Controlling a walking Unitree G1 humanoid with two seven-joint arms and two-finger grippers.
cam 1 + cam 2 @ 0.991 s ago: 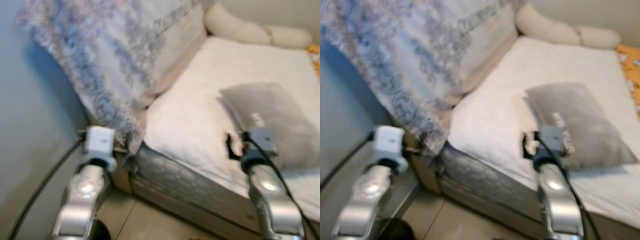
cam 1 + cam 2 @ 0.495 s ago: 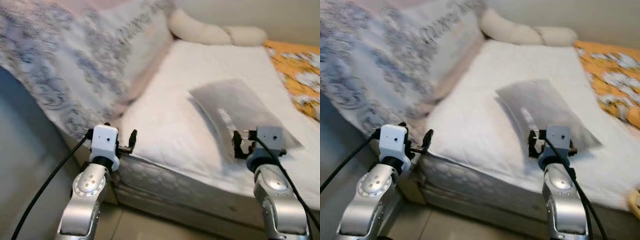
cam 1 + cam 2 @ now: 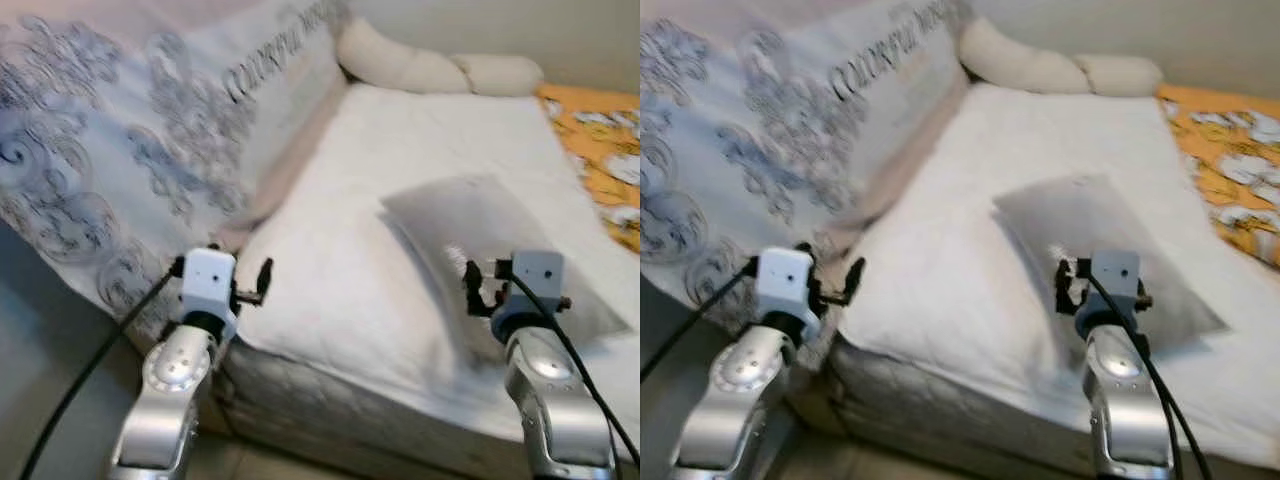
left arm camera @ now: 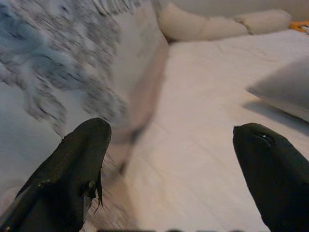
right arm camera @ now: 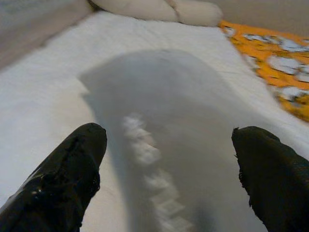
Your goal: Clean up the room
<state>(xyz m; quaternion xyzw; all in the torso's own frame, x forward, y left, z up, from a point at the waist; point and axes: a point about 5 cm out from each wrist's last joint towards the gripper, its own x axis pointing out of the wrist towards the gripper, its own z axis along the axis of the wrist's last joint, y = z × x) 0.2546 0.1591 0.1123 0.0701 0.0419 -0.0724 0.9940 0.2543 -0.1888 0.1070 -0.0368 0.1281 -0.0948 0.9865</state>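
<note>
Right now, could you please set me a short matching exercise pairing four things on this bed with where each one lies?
Things:
1. grey pillow
2. orange blanket
3. cream bolster
4. patterned quilt

Places:
A. along the far end of the white mattress
B. heaped on the robot's left
C. in front of the right gripper
D. at the robot's far right

Pairs: 1-C, 2-D, 3-A, 4-B

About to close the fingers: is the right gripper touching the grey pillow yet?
Apart. In the right wrist view the right gripper has its fingers spread wide, and the grey pillow lies ahead between them, with neither fingertip on it.
</note>
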